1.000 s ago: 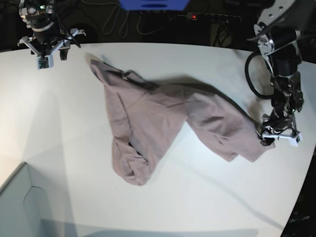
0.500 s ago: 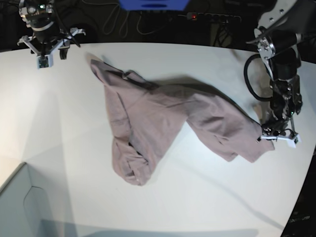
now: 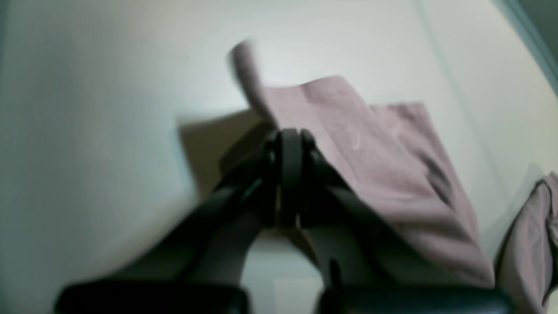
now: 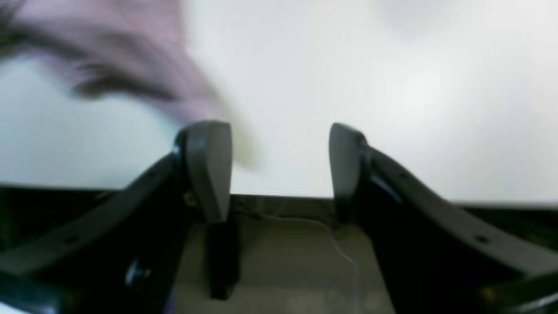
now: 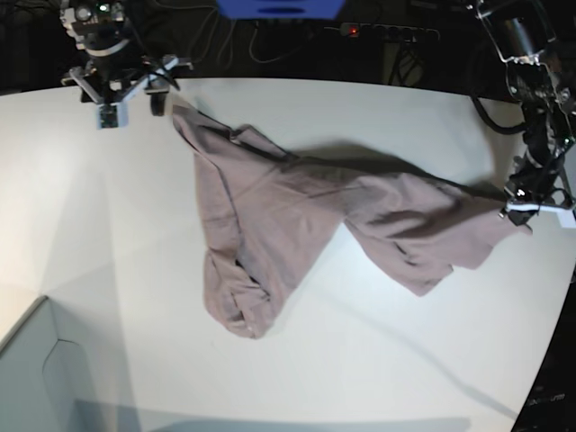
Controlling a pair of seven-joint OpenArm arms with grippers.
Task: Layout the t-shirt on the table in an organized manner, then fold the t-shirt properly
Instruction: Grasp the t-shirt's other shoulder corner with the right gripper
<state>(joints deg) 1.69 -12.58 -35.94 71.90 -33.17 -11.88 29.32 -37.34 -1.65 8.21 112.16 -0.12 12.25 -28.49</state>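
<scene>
T-shirt (image 5: 297, 225), bunched: layout step. Left gripper (image 5: 531, 205) clamps its hem; right gripper (image 5: 121, 90), jaws apart, empty, should seize the far corner.

plain dusty mauve t-shirt (image 5: 297, 225), plain white table (image 5: 378, 360), black left claw (image 3: 290, 144)

Both wrist views are blurred, the base view sharper, with soft shadows on the bright table (image 5: 378, 360).
</scene>
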